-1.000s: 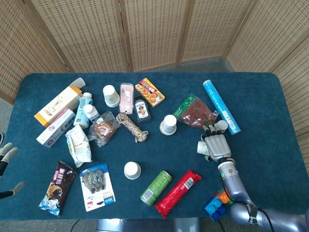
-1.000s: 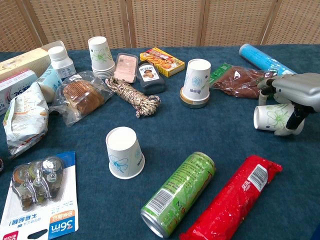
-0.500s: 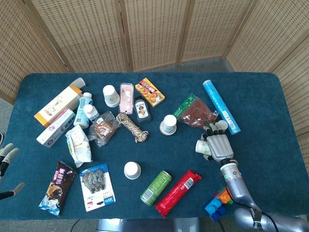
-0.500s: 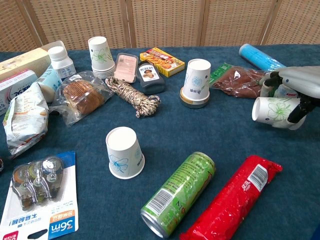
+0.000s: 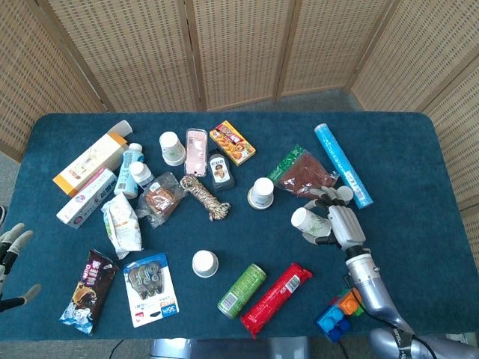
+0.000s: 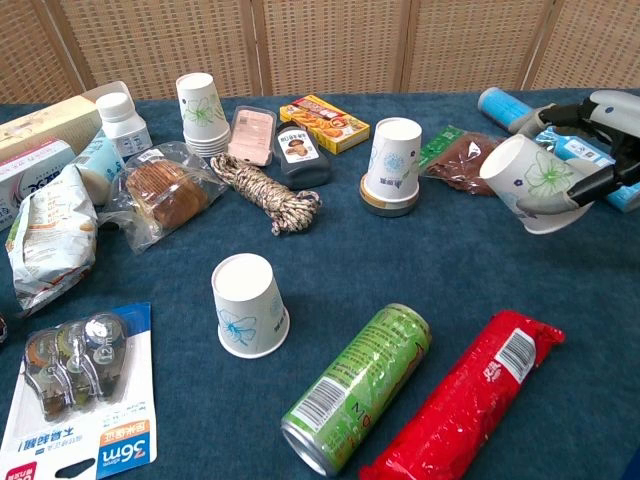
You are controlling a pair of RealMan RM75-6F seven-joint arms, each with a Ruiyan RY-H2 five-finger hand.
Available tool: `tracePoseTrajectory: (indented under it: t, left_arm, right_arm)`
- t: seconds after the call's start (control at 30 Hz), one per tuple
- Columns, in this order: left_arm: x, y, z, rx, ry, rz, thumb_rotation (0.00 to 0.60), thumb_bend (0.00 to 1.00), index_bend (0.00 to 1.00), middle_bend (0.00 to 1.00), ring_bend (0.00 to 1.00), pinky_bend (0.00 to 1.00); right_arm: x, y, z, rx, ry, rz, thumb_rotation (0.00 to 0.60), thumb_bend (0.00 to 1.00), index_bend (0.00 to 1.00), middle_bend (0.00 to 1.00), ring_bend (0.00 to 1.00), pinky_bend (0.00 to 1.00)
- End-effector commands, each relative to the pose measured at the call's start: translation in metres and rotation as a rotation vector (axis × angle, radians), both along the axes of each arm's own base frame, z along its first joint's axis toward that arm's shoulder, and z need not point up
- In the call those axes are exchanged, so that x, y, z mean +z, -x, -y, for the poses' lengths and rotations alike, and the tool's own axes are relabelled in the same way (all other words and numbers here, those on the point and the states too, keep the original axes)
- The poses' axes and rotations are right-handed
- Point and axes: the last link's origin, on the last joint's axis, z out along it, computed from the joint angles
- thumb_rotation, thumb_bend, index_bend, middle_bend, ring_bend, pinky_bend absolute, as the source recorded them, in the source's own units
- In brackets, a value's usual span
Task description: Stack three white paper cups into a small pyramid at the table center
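Wicker screens stand behind my blue table [image 5: 224, 239], which is crowded with snacks and packets. At the far left edge my left hand [image 5: 10, 254] hangs off the table, fingers spread, holding nothing. One paper cup [image 6: 249, 305] sits upside down near the middle front; a second cup [image 6: 393, 162] stands upside down on a round tin further back. To the right, my right hand [image 6: 598, 150] grips a third cup [image 6: 530, 183], tilted and lifted off the cloth

Woven wicker screen panels [image 5: 232, 45] enclose a blue-clothed table [image 5: 419, 172].
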Motion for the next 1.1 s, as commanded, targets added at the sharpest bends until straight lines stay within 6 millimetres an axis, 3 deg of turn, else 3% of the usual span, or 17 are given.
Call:
tracePoseTrajectory:
  t: [0.03, 0.47, 1.1]
  left_arm:
    - [0.0, 0.0, 0.0, -0.001, 0.0, 0.001, 0.6, 0.27, 0.0, 0.0, 0.0, 0.0]
    - [0.0, -0.001, 0.0, -0.003, 0.004, 0.005, 0.6, 0.27, 0.0, 0.0, 0.0, 0.0]
    - [-0.003, 0.0, 0.0, 0.001, 0.012, -0.003, 0.6, 0.27, 0.0, 0.0, 0.0, 0.0]
  right_arm:
    - [-0.004, 0.001, 0.0, -0.009, 0.008, 0.135, 0.6, 0.28, 0.43, 0.18, 0.0, 0.0]
    - [-0.036, -0.003, 0.01, -0.032, 0.005, 0.219, 0.6, 0.28, 0.43, 0.18, 0.0, 0.0]
    - [-0.011, -0.016, 0.033, 0.025, 0.043, 0.173, 0.6, 0.28, 0.44, 0.18, 0.0, 0.0]
